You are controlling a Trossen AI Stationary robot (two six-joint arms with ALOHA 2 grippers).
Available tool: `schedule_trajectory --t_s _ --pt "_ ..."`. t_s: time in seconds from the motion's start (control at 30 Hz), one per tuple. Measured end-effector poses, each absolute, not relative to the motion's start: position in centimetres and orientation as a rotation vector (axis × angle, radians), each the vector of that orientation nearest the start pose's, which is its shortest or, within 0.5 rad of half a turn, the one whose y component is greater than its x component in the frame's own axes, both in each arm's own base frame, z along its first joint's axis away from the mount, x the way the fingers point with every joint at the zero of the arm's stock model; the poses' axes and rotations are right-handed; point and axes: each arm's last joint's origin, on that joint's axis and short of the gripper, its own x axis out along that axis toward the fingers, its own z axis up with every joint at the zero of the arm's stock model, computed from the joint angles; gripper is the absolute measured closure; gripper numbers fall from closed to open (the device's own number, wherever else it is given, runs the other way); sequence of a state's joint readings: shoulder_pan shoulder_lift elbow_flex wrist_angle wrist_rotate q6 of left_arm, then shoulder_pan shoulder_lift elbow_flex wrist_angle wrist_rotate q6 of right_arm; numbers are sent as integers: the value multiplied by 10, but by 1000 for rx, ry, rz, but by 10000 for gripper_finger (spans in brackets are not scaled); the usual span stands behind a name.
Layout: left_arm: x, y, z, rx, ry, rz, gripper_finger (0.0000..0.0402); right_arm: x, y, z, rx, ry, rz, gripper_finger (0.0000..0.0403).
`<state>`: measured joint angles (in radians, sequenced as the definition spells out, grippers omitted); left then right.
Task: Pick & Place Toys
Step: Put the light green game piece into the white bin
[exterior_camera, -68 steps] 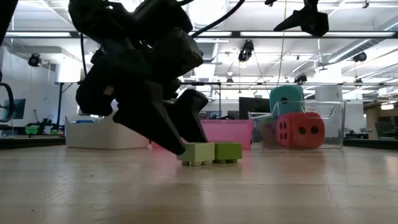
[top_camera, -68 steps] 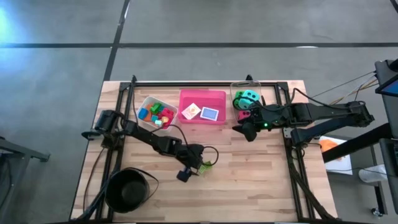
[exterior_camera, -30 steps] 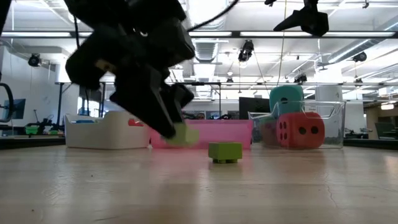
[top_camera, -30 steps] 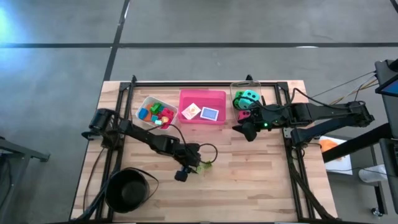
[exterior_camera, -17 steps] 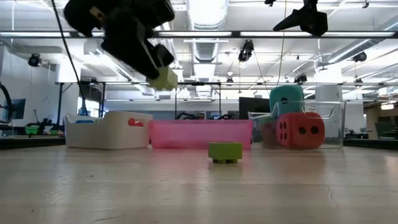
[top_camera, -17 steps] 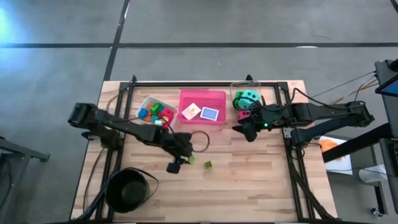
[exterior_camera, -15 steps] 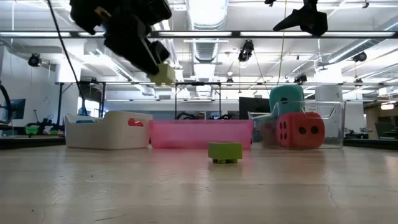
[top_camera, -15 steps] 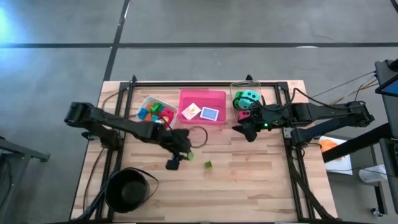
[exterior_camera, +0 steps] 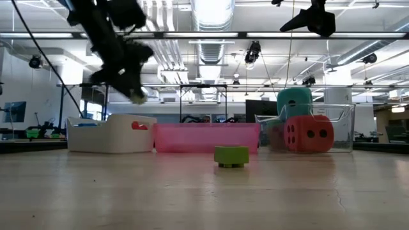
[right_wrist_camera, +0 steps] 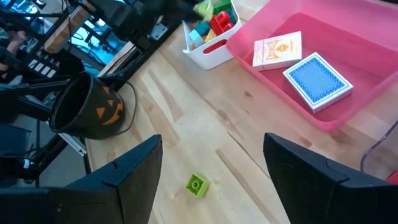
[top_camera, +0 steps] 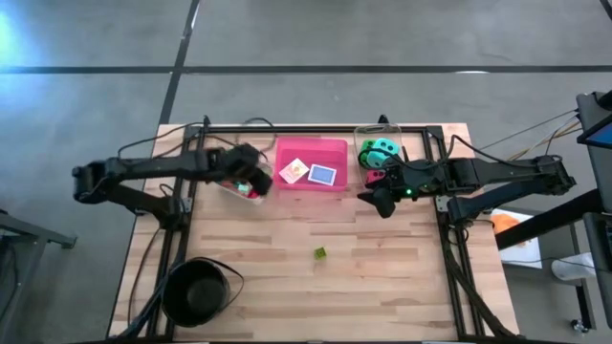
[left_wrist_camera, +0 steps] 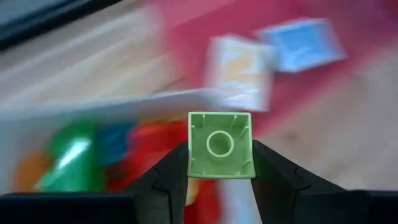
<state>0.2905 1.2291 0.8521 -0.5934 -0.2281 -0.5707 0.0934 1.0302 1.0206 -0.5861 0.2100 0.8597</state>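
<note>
the left arm reaches from the table's left edge across toward the back, its long dark links nearly level, ending with the left gripper (top_camera: 256,183) raised above the small white rectangular tray (top_camera: 226,183) that sits at the back left of the pale wooden table (top_camera: 382,287). in the left wrist view its two dark fingers (left_wrist_camera: 171,171) are clamped on a small pale green square plastic block (left_wrist_camera: 219,144), seen from its hollow underside, one finger pressing each side; below it lie blurred red, green, blue and orange plastic blocks (left_wrist_camera: 149,149) inside the white tray. in the low view the left gripper hangs well above the tray's rim, tilted downward. just beside the white tray stands a pink rectangular plastic tray (top_camera: 335,153) holding two small cards, one white with orange print (top_camera: 293,171) and one blue-patterned (top_camera: 323,175). a second small green plastic block (top_camera: 319,253) lies alone on the table near the middle, well apart from both arms. a black round bowl with an orange pumpkin face (top_camera: 198,291) stands at the front left corner. the right arm stretches in from the right side, its right gripper (top_camera: 375,201) held over the table with fingers spread and empty, just in front of a clear rectangular tray (exterior_camera: 339,128) that holds a red dotted die (exterior_camera: 308,133) with a teal die (exterior_camera: 294,102) on top.
</note>
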Motion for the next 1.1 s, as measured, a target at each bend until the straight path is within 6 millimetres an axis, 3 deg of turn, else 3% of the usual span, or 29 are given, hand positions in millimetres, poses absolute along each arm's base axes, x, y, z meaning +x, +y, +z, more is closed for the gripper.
schedule_trajectory --t_s 0.13,0.37,1.1 --pt "201 91 218 -700 867 939 264 209 13 334 740 500 -357 132" --pt "186 94 194 -693 908 1058 264 209 13 334 736 500 -357 132" --pt "187 94 181 -703 964 1065 264 209 13 334 714 504 -350 132"
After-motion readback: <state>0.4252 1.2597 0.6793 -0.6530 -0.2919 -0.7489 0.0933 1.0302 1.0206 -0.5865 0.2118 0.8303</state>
